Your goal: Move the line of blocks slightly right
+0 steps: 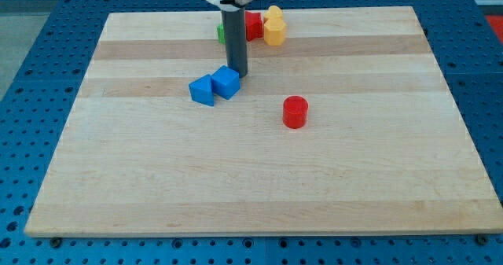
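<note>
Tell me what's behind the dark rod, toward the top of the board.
Behind the rod, whose tip touches the blue cube, a green block shows only as a sliver; its shape is hidden. A red block and yellow block sit alongside.

Red cylinder (295,112) alone, centre-right — wooden board (251,178) on blue pegboard (47,29).

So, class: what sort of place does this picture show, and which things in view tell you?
Probably a robotics lab bench. A pale wooden board lies on a blue perforated mounting table, small coloured blocks such as a red cylinder sit on it, and a dark rod's tip touches down beside a blue cube.
</note>
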Controlling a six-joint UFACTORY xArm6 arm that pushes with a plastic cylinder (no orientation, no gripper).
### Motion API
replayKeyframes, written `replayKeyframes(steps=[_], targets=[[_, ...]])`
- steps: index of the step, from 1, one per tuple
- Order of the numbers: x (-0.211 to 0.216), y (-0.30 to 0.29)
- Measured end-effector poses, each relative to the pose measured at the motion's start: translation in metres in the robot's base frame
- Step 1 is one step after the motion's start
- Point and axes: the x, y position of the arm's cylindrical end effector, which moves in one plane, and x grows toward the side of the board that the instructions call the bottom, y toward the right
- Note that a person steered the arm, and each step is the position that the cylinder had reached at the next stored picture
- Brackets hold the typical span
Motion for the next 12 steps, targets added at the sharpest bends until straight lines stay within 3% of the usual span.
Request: replayKeyframes(steps=[2,4,6,12], targets=[[-0.011,-0.079],[0.018,-0.141],[0.043,-0.142],[0.043,-0.043]])
